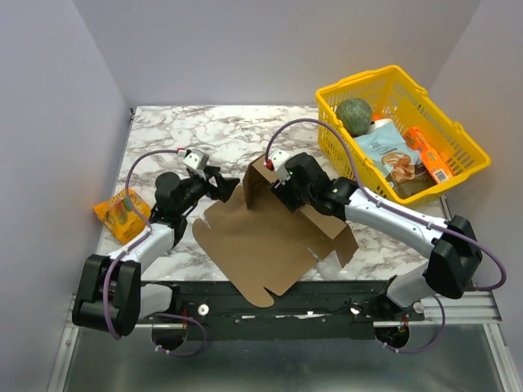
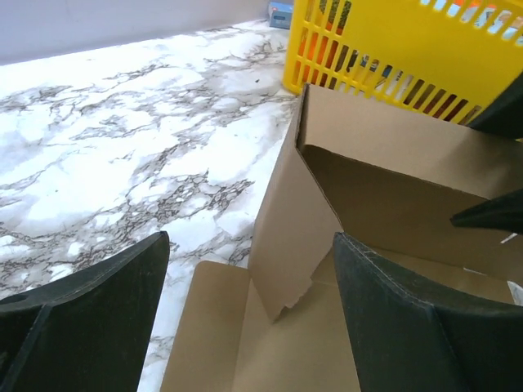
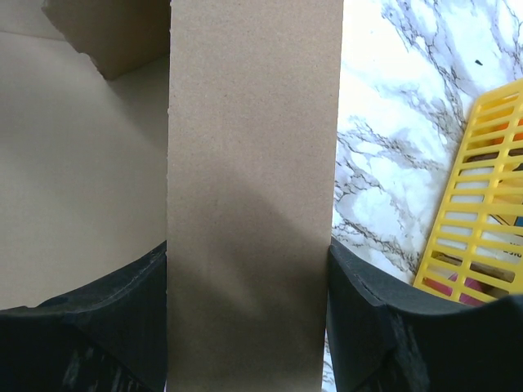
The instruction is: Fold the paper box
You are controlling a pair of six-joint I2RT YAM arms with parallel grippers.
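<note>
Paper box (image 1: 261,241) is seen from above, half-folded, on the marble table (image 1: 180,139). Left wrist view: the left gripper (image 2: 249,245) is spread wide — nothing is held. Right wrist view: one box panel is clamped by the right gripper (image 3: 248,253).

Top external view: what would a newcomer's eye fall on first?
The brown paper box lies half-folded in the middle, one wall raised, with the right gripper closed on a panel. The left gripper stands open beside it, and a yellow basket sits at the far right.
</note>
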